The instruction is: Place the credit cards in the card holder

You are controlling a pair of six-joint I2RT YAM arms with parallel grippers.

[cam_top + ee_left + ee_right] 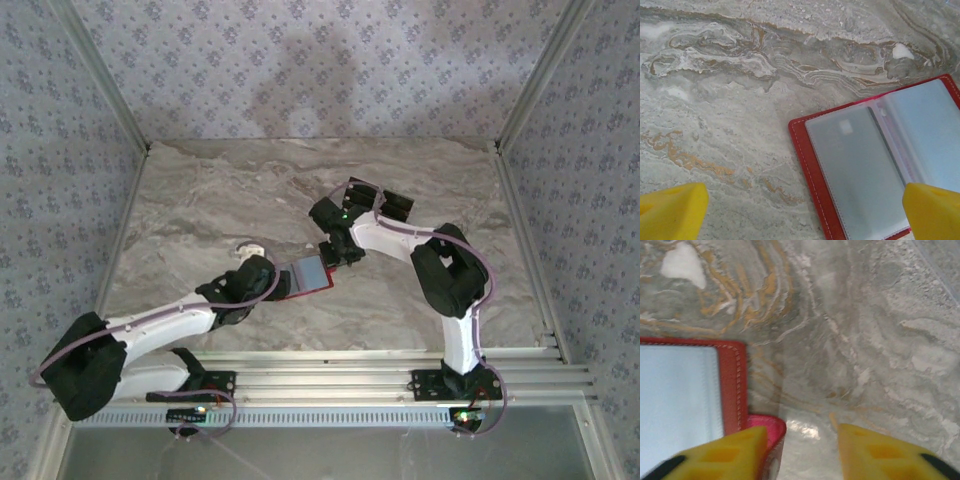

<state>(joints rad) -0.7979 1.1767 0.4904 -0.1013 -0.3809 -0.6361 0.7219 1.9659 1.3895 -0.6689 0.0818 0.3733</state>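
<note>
The card holder (pixel 308 276) lay open on the table (pixel 200 200) between my two grippers, its long side running from one to the other. My left gripper (pixel 801 214) was spread wide over its left page, holding nothing. My right gripper (pixel 802 450) was partly parted over bare marble, just beside the clasp tab (pixel 767 426). I could read no brand or writing.

Overhead camera looks down from behind; both close wrist cameras share the card holder (pixel 865 165).

One card holder (pixel 308 275), one table (pixel 200 210), a left arm (pixel 160 322) and a right arm (pixel 455 285)
</note>
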